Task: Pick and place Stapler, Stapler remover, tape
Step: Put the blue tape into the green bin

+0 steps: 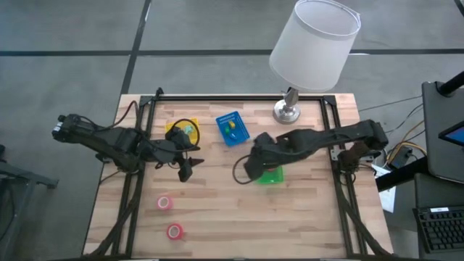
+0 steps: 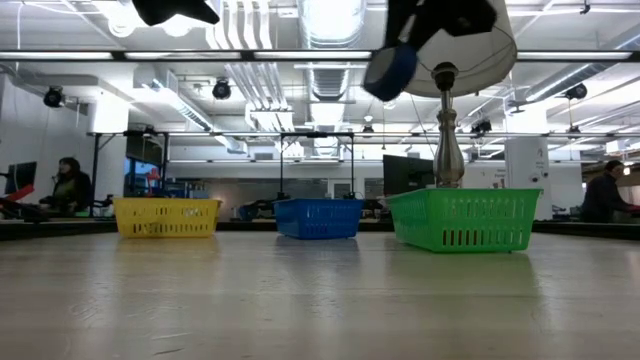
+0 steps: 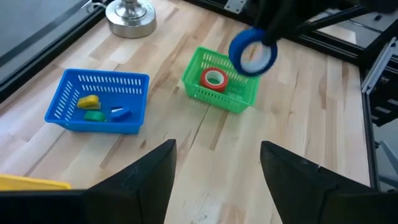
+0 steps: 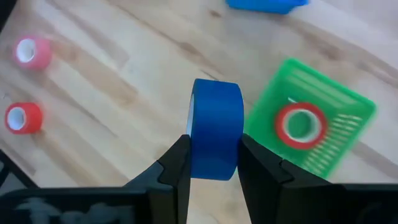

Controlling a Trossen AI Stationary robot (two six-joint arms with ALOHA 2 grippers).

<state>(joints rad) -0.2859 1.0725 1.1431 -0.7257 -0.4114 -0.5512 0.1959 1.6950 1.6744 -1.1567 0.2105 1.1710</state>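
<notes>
One blue tape roll [image 4: 216, 129] sits clamped in right claw [image 4: 214, 163], seemingly above green basket [image 4: 348, 109].

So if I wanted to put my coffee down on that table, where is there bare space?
Bare wood lies in the near right corner, beside the two red tape rolls, and along the right edge. It is crowded toward the far side: yellow basket, blue basket, lamp, green basket, with both arms across the middle.

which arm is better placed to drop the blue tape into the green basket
The right. Its gripper is already shut on the blue tape roll and hangs in the air by the green basket, which holds one red roll. The left gripper is open, empty, and farther from the basket.
</notes>
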